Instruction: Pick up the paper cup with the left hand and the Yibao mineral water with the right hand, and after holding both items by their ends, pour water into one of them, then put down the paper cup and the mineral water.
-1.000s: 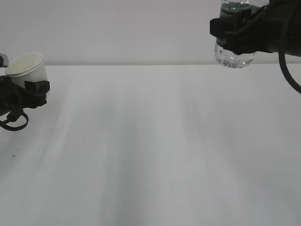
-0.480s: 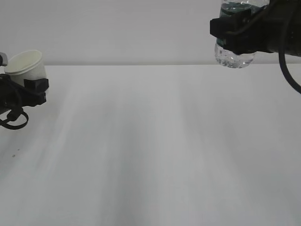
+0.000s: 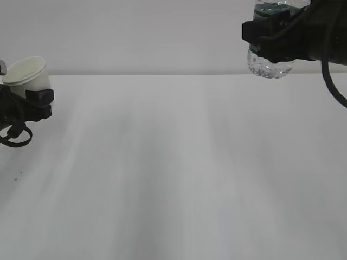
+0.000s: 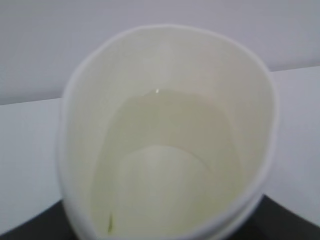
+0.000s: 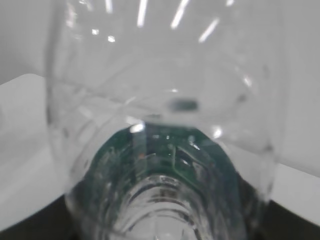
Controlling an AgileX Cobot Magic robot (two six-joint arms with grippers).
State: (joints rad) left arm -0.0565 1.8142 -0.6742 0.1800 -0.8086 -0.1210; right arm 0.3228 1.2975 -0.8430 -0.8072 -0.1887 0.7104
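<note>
At the far left, just above the table, my left gripper (image 3: 33, 101) is shut on the lower part of the cream-white paper cup (image 3: 26, 73). The cup leans slightly left. The left wrist view looks straight into the paper cup (image 4: 170, 125), where a pale liquid surface with a small glint seems to lie. High at the upper right, my right gripper (image 3: 271, 39) is shut on the Yibao mineral water (image 3: 269, 65). Its clear ribbed base hangs below the fingers and its top is cut off by the frame. The right wrist view is filled by the bottle (image 5: 165, 115) and its green label.
The white table (image 3: 173, 162) spreads between the two arms, with its far edge against a plain pale wall. A black cable loop (image 3: 15, 138) hangs under the left arm. A tiny dark speck (image 3: 15, 179) lies near the front left.
The left gripper and the paper cup have shifted a little to the left and slightly up. The right gripper and the bottle have stayed still.
</note>
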